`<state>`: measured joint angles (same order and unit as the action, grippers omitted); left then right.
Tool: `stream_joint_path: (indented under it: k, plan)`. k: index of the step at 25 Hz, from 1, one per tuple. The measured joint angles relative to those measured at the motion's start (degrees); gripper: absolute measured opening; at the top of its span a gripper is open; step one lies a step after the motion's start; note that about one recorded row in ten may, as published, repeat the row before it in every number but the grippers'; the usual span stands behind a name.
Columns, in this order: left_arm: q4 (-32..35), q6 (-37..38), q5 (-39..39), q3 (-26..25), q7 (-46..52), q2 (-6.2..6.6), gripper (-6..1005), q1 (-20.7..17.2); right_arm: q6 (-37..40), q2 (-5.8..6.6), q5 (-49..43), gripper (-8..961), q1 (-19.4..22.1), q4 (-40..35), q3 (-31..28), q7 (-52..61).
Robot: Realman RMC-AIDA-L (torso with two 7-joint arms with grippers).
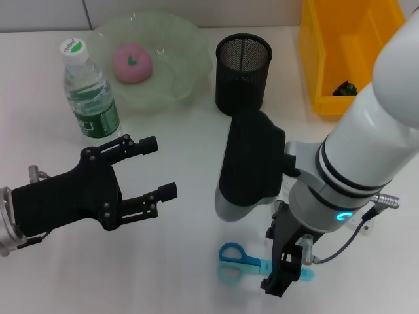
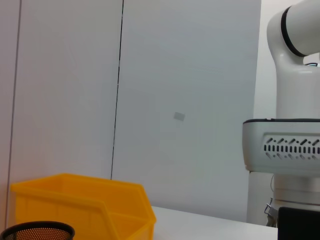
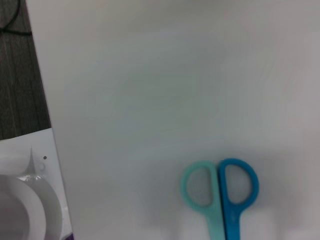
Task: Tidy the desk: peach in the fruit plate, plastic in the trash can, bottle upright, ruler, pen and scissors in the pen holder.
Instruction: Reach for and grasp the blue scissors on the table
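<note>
Blue and teal scissors (image 1: 230,263) (image 3: 220,222) lie flat near the table's front edge. My right gripper (image 1: 283,275) hangs right over their blade end. My left gripper (image 1: 160,169) hovers open and empty at the front left, below the bottle. The clear water bottle (image 1: 90,95) stands upright at the back left. A pink peach (image 1: 132,63) rests in the green fruit plate (image 1: 190,52). The black mesh pen holder (image 1: 243,72) (image 2: 37,232) stands behind the right arm. Something dark and crumpled (image 1: 344,87) lies in the yellow bin (image 1: 314,59) (image 2: 80,205). Ruler and pen are out of view.
The right arm's bulky white and black links (image 1: 262,163) hang over the middle of the table, between the scissors and the pen holder. The table's edge (image 3: 42,100) runs close beside the scissors, with dark floor beyond it.
</note>
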<state>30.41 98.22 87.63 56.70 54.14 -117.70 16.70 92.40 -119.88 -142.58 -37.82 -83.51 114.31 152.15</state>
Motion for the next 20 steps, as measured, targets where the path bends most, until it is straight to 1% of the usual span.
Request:
stream_joint_path:
  k: [6,14,20]
  plan:
    - [0.0,0.2,0.0,-0.1,0.0,0.02,802,0.0,-1.0,0.01,0.0,832,0.2,0.1,1.2,0.3]
    - [0.0,0.3,0.0,-0.1,0.0,0.01,802,0.0,-2.5,0.0,-0.3,734,0.5,1.3,1.2,0.5]
    - [0.0,0.2,0.0,-0.1,0.0,0.01,802,0.0,-2.7,0.01,-0.2,577,0.5,1.4,1.6,0.5]
